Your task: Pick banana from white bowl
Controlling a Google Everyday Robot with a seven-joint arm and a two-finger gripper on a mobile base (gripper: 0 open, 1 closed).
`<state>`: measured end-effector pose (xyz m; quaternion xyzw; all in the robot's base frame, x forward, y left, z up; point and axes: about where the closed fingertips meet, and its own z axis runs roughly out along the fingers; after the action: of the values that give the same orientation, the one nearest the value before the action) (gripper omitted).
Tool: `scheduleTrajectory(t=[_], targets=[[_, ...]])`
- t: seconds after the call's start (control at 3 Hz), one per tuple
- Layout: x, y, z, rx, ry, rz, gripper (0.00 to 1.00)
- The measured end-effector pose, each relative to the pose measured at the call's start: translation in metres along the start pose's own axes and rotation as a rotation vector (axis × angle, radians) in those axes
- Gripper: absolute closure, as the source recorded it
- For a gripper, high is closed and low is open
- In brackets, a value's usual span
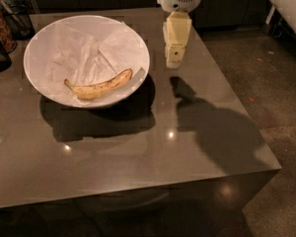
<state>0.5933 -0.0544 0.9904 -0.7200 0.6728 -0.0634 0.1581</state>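
Note:
A curved yellow banana (99, 86) with brown speckles lies in the near part of the large white bowl (49, 28), on crumpled white paper. The bowl stands on the left half of a dark grey table (138, 147). My gripper (175, 60) hangs down from the top of the view, above the table just right of the bowl's rim and to the right of the banana. It holds nothing that I can see.
Dark objects, among them a wire basket (15, 16), stand at the table's far left edge. The table's right edge drops to a speckled floor (266, 83). My arm casts a shadow on the right part of the table.

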Motion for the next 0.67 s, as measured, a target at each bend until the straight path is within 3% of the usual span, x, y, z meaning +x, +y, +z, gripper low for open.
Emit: scheduleTrajectory(t=[0.67], targets=[[-0.055, -0.008, 0.003, -0.009, -0.058, -0.143, 0.0]])
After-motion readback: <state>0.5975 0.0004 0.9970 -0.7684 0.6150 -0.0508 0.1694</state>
